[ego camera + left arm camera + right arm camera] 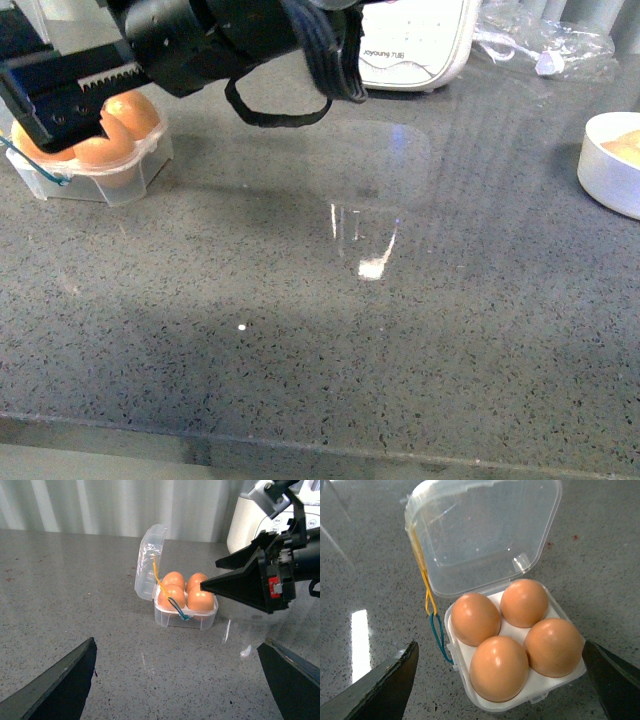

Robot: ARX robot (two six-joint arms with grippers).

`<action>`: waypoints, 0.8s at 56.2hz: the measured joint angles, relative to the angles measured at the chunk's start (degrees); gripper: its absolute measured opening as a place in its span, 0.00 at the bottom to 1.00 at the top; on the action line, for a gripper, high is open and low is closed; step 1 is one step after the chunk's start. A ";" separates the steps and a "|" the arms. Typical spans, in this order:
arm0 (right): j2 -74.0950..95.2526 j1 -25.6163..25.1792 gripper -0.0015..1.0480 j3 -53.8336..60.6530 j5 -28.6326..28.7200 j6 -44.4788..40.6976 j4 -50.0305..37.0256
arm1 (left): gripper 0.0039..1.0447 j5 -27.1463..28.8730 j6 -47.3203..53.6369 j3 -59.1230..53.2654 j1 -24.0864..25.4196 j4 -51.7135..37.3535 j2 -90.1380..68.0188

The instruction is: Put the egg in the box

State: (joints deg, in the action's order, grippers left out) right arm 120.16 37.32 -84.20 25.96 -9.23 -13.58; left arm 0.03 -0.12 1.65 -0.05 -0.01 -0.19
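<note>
Open box [172, 619] far left holds four eggs [499, 667]; right gripper [498, 650] over box, fingers spread, empty; left gripper [176, 641] spread, empty.

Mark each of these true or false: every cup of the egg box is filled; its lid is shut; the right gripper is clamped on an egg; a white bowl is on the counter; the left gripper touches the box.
1. Every cup of the box holds one of the eggs. True: four cups, four eggs.
2. The lid is shut. False: it is open, hinged back.
3. The right gripper is clamped on an egg. False: its jaws are wide open, above the box, holding nothing.
4. A white bowl is on the counter. True, far from the box.
5. The left gripper touches the box. False: it is open and well clear of it.
</note>
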 joint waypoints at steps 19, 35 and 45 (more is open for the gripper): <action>-12.76 -6.49 0.93 12.46 -2.56 5.01 -7.82 | 0.94 0.00 0.00 0.00 0.00 0.00 0.00; -27.45 -19.28 0.93 30.91 -15.56 10.78 -15.65 | 0.94 0.00 0.00 0.00 0.00 0.00 0.00; -37.24 -28.35 0.93 41.90 -18.95 10.67 -16.76 | 0.94 -0.02 0.00 0.00 0.00 0.00 0.00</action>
State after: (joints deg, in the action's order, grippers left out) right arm 82.91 8.97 -42.30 7.01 1.43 -30.35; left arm 0.01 -0.12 1.65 -0.05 -0.01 -0.19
